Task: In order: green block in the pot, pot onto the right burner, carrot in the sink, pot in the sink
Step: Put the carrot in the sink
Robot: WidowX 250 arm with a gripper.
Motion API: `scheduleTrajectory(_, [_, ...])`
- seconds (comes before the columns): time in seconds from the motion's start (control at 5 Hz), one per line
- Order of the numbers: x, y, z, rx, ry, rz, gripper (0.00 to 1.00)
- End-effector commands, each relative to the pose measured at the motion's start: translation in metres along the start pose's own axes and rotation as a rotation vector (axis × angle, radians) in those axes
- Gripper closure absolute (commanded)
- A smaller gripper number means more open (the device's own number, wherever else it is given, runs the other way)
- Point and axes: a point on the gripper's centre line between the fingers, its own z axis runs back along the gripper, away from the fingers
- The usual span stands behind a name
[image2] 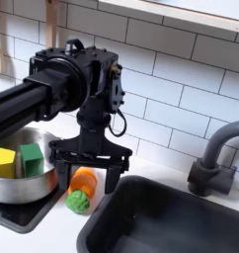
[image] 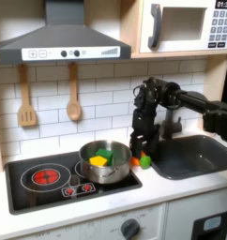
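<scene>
Nearest in the second exterior view: the counter [image2: 38,237], white, with the sink [image2: 161,222] cut into it at the second exterior view's lower right, dark grey, rounded corners. Faucet [image2: 215,158] stands at its back edge, dark and arched.

Carrot [image2: 82,188] lies on the counter between the cooktop edge and the sink, orange body, green end toward the camera. In the first exterior view it sits just right of the pot [image: 104,161], at the sink's left rim [image: 158,159].

Gripper [image2: 90,170] hangs straight over the carrot, jaws spread wide, one finger [image2: 58,171] on the pot side and the other on the sink side of the carrot. Fingertips reach about carrot level; can't tell if either touches it. Nothing held. In the first exterior view the gripper [image: 139,150] shows at the same spot, arm reaching in from the first exterior view's right.

Pot [image2: 21,183] is on the black cooktop [image: 40,187], over the burner [image: 95,178] nearer the sink; the other burner [image: 46,175] is bare, red rings showing. Green block [image2: 30,158] is inside the pot, next to a yellow piece [image2: 4,162], both upright against the wall.

Behind: white tile wall [image: 97,89], two wooden utensils [image: 27,98] hanging at the first exterior view's left, grey hood [image: 61,39] above the cooktop, microwave [image: 186,26] top right.
</scene>
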Motion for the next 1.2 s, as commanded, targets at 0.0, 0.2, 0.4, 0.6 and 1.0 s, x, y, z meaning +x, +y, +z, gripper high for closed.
scheduleTrajectory(0.0, [0.0091,-0.0024,-0.0109,0.006,0.009,-0.003,0.00])
scheduleTrajectory(0.2, [0.0147,-0.0028,-0.0112,0.007,0.009,-0.001,0.00])
scheduleTrajectory(0.4, [0.0160,-0.0027,-0.0150,0.000,0.017,-0.005,0.00])
scheduleTrajectory(0.6, [0.0142,-0.0041,-0.0179,0.004,0.021,-0.020,0.00])
scheduleTrajectory(1.0, [0.0102,-0.0029,-0.0153,-0.003,0.006,-0.041,0.00])
